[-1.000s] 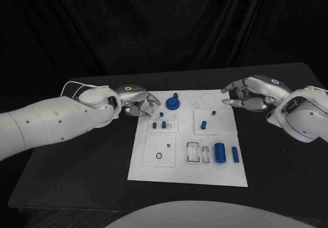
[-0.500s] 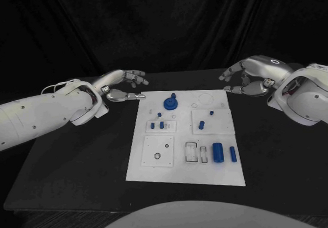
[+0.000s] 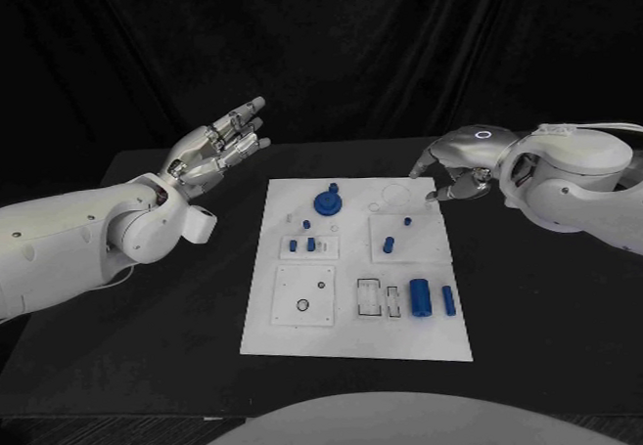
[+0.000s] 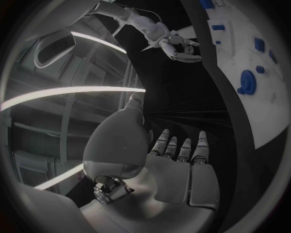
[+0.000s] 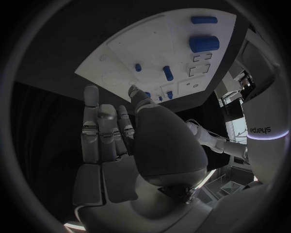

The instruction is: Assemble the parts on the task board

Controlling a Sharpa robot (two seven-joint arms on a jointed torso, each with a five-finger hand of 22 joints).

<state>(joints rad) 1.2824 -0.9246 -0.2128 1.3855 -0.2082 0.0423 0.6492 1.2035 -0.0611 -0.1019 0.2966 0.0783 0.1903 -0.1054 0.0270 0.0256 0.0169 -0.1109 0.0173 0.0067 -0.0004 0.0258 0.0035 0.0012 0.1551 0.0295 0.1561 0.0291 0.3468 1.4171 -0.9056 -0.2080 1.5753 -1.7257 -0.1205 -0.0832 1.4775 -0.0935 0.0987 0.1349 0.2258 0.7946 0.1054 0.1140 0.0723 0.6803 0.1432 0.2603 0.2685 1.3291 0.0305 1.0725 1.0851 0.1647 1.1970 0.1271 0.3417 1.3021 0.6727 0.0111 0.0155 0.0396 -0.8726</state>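
Observation:
The white task board [image 3: 354, 329] lies in the middle of the black table. On it are a blue gear-like part [image 3: 328, 200], several small blue pegs such as one [image 3: 389, 245] in the middle, and a large blue cylinder [image 3: 420, 298] beside a thinner one [image 3: 449, 299]. My left hand [image 3: 220, 143] is raised off the board's far left corner, fingers straight and apart, holding nothing. My right hand [image 3: 454, 171] hovers at the board's far right corner with fingers half bent and nothing in them. The right wrist view shows the board [image 5: 152, 43] beyond that hand [image 5: 139, 150].
Bare black table [image 3: 142, 317] runs around the board on every side. A black curtain closes off the back. The left wrist view shows my left hand [image 4: 176, 165], the board's edge [image 4: 266, 97] and my right hand [image 4: 176, 46] across it.
My left hand has lifted from the board's far left corner, up and back, and straightened its fingers. My right hand has come down and in toward the far right corner.

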